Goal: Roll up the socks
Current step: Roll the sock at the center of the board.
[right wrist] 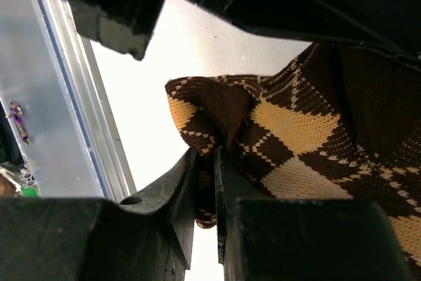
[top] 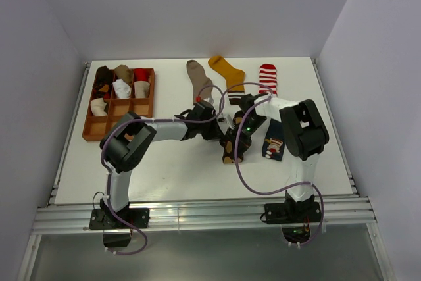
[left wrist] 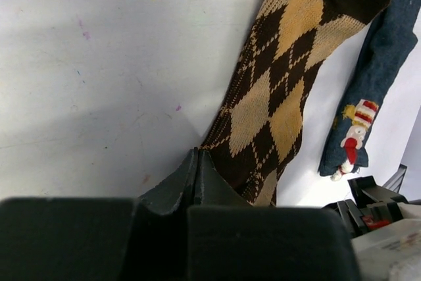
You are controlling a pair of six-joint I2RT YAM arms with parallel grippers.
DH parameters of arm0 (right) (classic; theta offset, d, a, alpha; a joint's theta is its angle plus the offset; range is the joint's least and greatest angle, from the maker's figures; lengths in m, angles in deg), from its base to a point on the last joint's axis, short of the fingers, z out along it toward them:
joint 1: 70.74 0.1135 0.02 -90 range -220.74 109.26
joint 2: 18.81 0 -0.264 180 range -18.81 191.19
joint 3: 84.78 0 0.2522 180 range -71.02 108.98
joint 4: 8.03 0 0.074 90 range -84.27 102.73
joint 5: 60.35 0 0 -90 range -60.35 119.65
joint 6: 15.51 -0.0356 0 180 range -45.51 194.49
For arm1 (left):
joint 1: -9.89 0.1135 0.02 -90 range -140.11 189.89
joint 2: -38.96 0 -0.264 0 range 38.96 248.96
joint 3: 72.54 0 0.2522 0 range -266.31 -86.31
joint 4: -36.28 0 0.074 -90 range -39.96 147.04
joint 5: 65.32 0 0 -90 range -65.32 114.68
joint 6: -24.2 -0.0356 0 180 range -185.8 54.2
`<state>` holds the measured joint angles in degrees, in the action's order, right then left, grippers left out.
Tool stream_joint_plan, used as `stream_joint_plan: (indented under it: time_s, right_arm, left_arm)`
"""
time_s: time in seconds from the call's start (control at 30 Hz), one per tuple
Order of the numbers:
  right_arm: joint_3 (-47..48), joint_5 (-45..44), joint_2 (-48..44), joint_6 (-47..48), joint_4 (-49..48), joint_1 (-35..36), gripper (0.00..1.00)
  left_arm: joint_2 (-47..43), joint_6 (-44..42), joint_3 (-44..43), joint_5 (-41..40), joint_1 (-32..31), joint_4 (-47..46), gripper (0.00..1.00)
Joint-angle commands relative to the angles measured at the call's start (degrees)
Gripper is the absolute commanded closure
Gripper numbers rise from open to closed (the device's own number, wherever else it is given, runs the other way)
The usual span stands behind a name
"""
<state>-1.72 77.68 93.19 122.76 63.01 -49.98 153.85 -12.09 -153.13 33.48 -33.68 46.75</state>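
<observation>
White table (top: 164,169), arms (top: 164,128) bent inward, left jaws together beside argyle sock (left wrist: 276,97), right jaws clamping it

White table (top: 164,169), socks (top: 227,70), wooden tray (top: 92,135)

My left gripper (left wrist: 198,162) matt black plastic, the argyle sock (left wrist: 276,97) a coarse knit I can see stitch by stitch, navy sock (left wrist: 388,51) finer soft cloth, table (left wrist: 99,64) smooth matt white with faint marks, tray (top: 88,123) reddish wood, rail (right wrist: 62,123) brushed metal.
</observation>
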Motion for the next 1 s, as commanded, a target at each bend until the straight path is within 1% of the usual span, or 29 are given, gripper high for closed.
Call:
stream_joint_plan:
  time_s: [0.0, 0.07, 0.3, 0.4, 0.47, 0.6, 0.77, 0.93, 0.97]
  right_arm:
    - [2.50, -0.04, 0.76, 0.51, 0.29, 0.78, 0.91]
    - [3.56, -0.31, 1.02, 0.60, 0.90, 0.78, 0.91]
    - [12.08, 0.40, 4.18, 0.25, 4.77, 1.57, 0.90]
    - [14.01, 0.92, 5.67, 0.24, 5.83, 3.67, 0.90]
    - [15.59, 1.45, 6.82, 0.24, 7.14, 5.69, 0.90]
    - [16.13, 2.51, 9.28, 1.12, 9.78, 8.42, 0.89]
    - [17.54, 3.12, 13.94, -0.27, 13.91, 8.78, 0.89]
    - [15.96, 0.67, 14.38, -4.84, 9.62, 8.78, 0.89]
    - [15.78, 0.23, 13.68, -5.64, 9.17, 8.69, 0.89]
  left_arm:
    - [-0.71, -1.16, 3.01, -0.35, -0.55, 3.90, 1.00]
    - [-3.51, -0.81, 5.30, -0.45, 0.33, 3.82, 1.00]
    - [-11.70, -1.68, 12.06, -1.50, 6.47, 4.43, 1.00]
    - [-15.13, -2.73, 15.22, -2.55, 8.93, 5.57, 1.00]
    - [-16.62, -3.53, 15.76, -2.65, 10.34, 6.45, 1.00]
    - [-17.60, -5.46, 14.89, -3.26, 13.50, 9.00, 1.00]
    - [-16.46, -7.57, 12.51, -2.57, 14.39, 10.32, 1.00]
    - [-15.22, -8.71, 11.81, -0.19, 13.69, 8.39, 1.00]
    - [-15.14, -9.15, 11.72, -0.10, 13.25, 8.13, 0.95]
